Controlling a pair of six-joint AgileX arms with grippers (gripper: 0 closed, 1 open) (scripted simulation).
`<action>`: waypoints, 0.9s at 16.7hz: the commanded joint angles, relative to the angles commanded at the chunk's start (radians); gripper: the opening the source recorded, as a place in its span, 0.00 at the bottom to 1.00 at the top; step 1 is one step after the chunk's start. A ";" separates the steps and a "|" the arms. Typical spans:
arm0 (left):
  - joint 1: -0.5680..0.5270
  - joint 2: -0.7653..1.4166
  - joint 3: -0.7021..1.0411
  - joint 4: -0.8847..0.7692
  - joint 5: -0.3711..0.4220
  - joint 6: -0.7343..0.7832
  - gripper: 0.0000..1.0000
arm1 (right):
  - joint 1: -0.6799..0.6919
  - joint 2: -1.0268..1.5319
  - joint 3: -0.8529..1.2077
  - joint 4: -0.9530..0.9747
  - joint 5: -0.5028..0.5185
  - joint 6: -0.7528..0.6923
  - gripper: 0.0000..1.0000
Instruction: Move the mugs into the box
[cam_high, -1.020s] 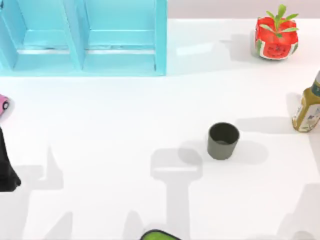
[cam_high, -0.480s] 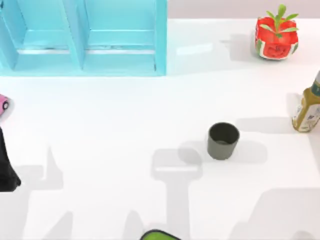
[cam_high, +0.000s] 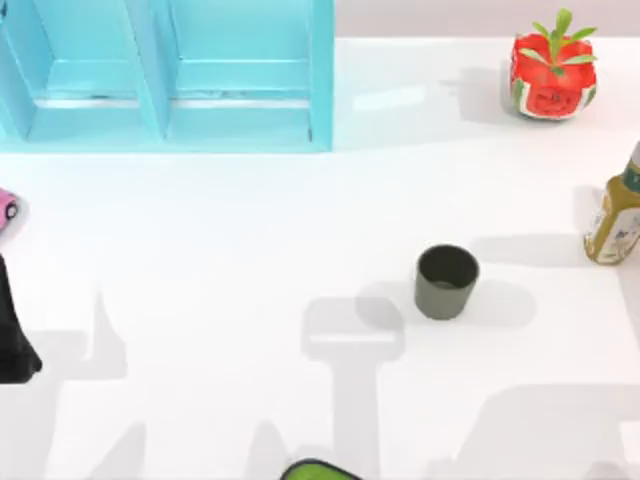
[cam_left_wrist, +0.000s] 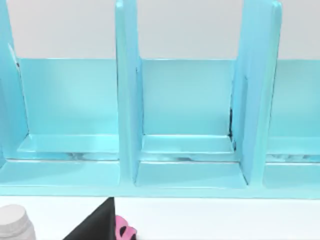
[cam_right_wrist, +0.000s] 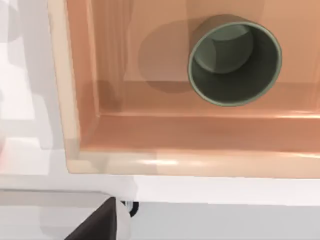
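Two mugs, looking light, stiff and smooth. One mug sitting upright in the peach box, with the right gripper hanging above. Other mug standing on the desk near the bottle, asking for a pinch across its rim. Left arm parking at the left edge. Cannot tell if either gripper is apart or together.

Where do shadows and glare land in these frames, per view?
Top view: soft grey shadows of overhead arm shapes lie on the white table beside the mug, whose own shadow falls toward the right; the bottle casts one leftward. Left wrist view: the blue shelf is evenly lit, with pale glints along its ledges. Right wrist view: the second mug shadows the box floor; a highlight runs along the box rim.
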 joint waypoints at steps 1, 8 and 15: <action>0.000 0.000 0.000 0.000 0.000 0.000 1.00 | 0.011 0.009 0.009 0.003 0.000 0.011 1.00; 0.000 0.000 0.000 0.000 0.000 0.000 1.00 | 0.389 0.210 0.180 0.069 0.017 0.381 1.00; 0.000 0.000 0.000 0.000 0.000 0.000 1.00 | 0.923 0.455 0.318 0.176 0.034 0.914 1.00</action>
